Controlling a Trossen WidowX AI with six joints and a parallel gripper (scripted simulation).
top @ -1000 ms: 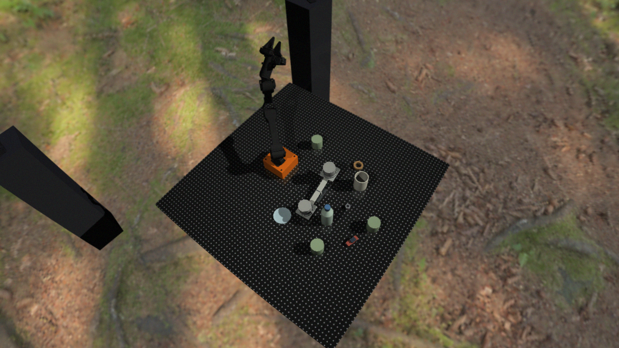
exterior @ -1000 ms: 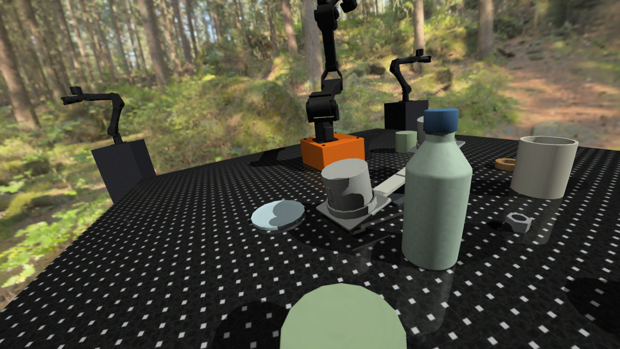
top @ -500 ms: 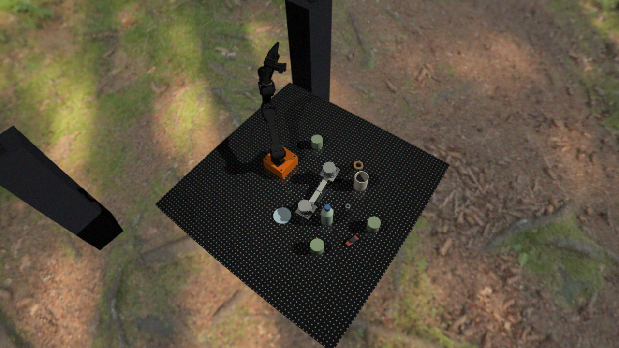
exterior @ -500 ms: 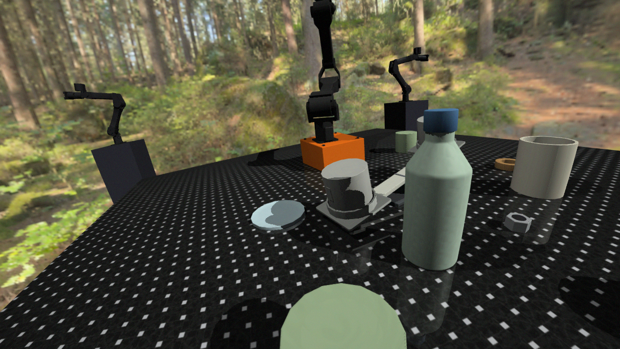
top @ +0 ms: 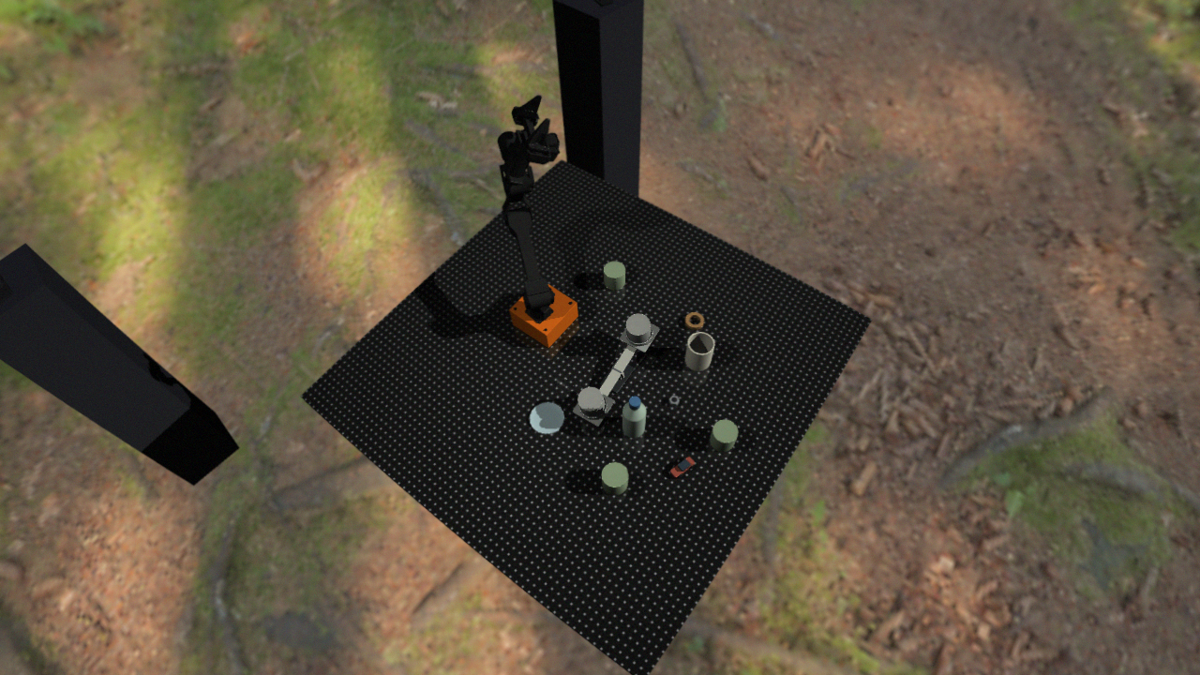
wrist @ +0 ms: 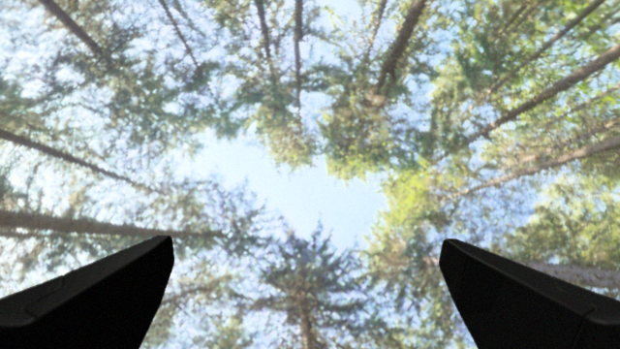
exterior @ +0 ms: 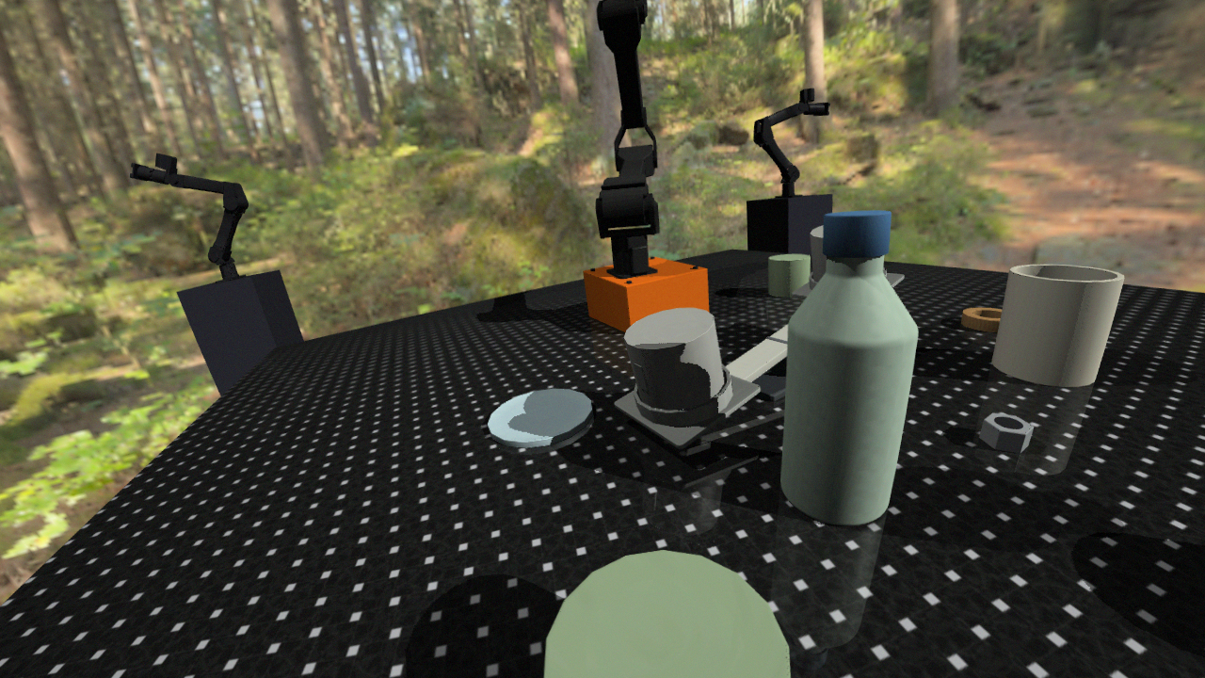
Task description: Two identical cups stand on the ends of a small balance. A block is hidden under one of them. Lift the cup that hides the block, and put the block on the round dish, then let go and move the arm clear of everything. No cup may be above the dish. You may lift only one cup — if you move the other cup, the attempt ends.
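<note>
"Where's the pincer (top: 544, 111) (wrist: 310, 251)?"

"Spread nearly fully, holding nothing. The wrist view shows treetops and sky between its fingers; the outside view misses it."

"And below it?"

"Both cups, one (top: 591, 401) (exterior: 678, 363) beside the dish (top: 546, 417) (exterior: 541, 417), the other (top: 637, 327) (exterior: 817, 252) at the balance's (top: 616, 371) (exterior: 758, 360) far end. From outside, the bottle (top: 634, 419) (exterior: 849, 379) partly hides that one; from above, both show."

"The block?"

"Can't see it, or tell which cup covers it."

"Room?"

"Below the pincer, the dish has open tabletop (top: 453, 419) (exterior: 361, 506) toward the edge; the bottle crowds the nearer cup."
</note>
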